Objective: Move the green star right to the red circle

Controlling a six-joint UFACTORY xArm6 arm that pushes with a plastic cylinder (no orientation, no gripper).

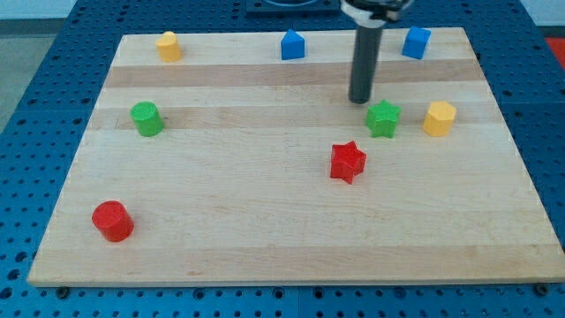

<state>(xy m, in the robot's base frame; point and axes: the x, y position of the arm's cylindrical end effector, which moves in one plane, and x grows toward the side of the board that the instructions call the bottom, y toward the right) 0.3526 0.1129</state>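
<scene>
The green star point(383, 118) lies right of the board's middle. The red circle point(112, 220) is a short red cylinder near the bottom left corner, far from the star. My tip point(359, 100) touches the board just up and to the left of the green star, a small gap apart from it. The dark rod rises from there to the view's top edge.
A red star point(347, 162) lies below and left of the green star. A yellow hexagonal block point(439, 117) sits just right of the green star. A green cylinder point(146, 117) is at left. A yellow block point(169, 45) and two blue blocks point(292, 44) point(416, 41) line the top of the wooden board point(265, 238).
</scene>
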